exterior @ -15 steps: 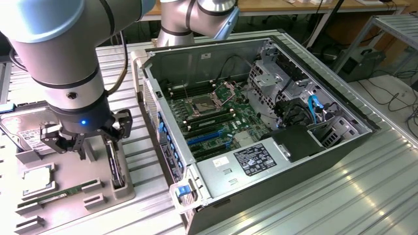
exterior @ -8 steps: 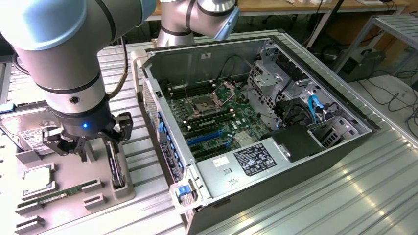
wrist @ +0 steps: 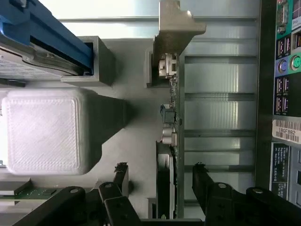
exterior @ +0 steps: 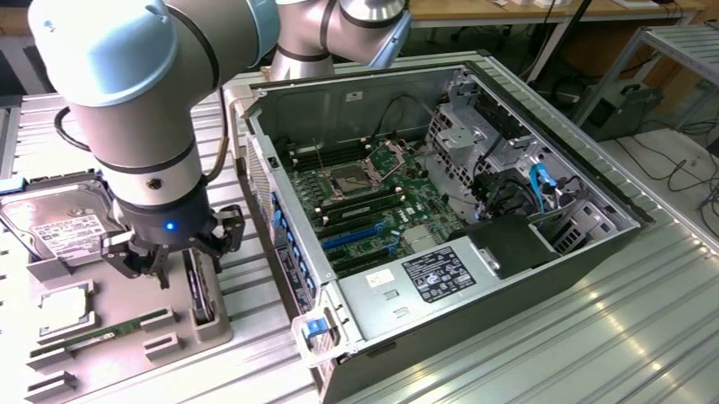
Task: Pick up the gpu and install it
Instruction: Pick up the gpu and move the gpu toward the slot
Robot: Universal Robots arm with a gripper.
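Currently the thin black gpu card [wrist: 164,181], pale metal bracket at one end, stands on edge in a slot of the grey moulded tray [wrist: 136,141] on the ribbed metal counter [exterior: 629,337]. The black fingers [wrist: 120,181] hang released, one either side of it, not touching.

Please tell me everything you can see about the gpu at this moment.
The gpu is a thin dark card standing on its edge in a slot of the grey holder, its pale metal bracket at one end. Small components show along its edge. The open gripper straddles it, fingers on either side, not touching.
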